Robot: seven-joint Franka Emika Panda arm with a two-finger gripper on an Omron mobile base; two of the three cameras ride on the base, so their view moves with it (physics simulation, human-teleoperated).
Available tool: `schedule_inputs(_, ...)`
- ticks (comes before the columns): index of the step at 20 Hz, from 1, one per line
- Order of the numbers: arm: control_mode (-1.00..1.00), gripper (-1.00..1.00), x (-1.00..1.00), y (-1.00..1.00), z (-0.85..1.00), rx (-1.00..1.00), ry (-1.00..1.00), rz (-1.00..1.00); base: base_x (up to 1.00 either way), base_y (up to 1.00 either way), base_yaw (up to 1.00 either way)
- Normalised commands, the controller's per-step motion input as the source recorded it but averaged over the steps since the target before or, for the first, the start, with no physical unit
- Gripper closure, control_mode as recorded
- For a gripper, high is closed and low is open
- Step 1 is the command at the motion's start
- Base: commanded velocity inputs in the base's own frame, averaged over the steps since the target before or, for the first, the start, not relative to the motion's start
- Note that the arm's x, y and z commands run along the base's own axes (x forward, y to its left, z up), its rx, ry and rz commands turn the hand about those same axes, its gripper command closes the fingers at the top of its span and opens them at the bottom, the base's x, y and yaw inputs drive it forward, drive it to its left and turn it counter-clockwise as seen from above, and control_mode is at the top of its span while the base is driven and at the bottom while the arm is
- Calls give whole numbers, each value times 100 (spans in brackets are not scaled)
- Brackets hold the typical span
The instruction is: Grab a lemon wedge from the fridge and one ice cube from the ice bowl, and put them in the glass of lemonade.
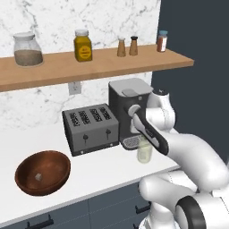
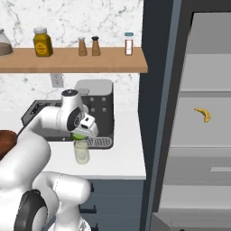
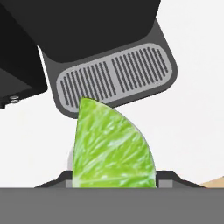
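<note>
The green lemon wedge point(image 3: 113, 146) is pinched between my gripper's point(image 3: 113, 181) finger tips, its point facing away from the hand. In the right base view my gripper point(image 2: 80, 134) hangs just above the glass of lemonade point(image 2: 81, 151), with a sliver of the green wedge point(image 2: 78, 136) showing under it. The glass point(image 1: 144, 152) stands on the white counter in front of the coffee machine. The dark wooden ice bowl point(image 1: 27, 183) sits at the counter's left with one ice cube point(image 1: 39, 177) inside. The fridge point(image 2: 203, 76) stands open on the right.
A grey toaster point(image 1: 91, 129) and a coffee machine point(image 1: 127, 96) stand against the wall behind the glass; the machine's drip grille point(image 3: 113, 76) lies just past the wedge. A wooden shelf point(image 1: 89, 67) with jars runs overhead. A yellow banana-like piece point(image 2: 203, 114) lies on a fridge shelf.
</note>
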Motion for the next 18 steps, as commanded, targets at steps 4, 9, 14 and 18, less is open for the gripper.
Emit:
schedule_inputs(4,-100,100,-4,0,15,0,-4,0,0,0,0)
schedule_inputs(9,-100,100,0,6,4,0,0,0,0,0,0)
schedule_inputs(14,-100,100,0,2,-8,0,0,0,0,0,0)
schedule_inputs(18,-100,100,0,0,-31,0,0,0,0,0,0)
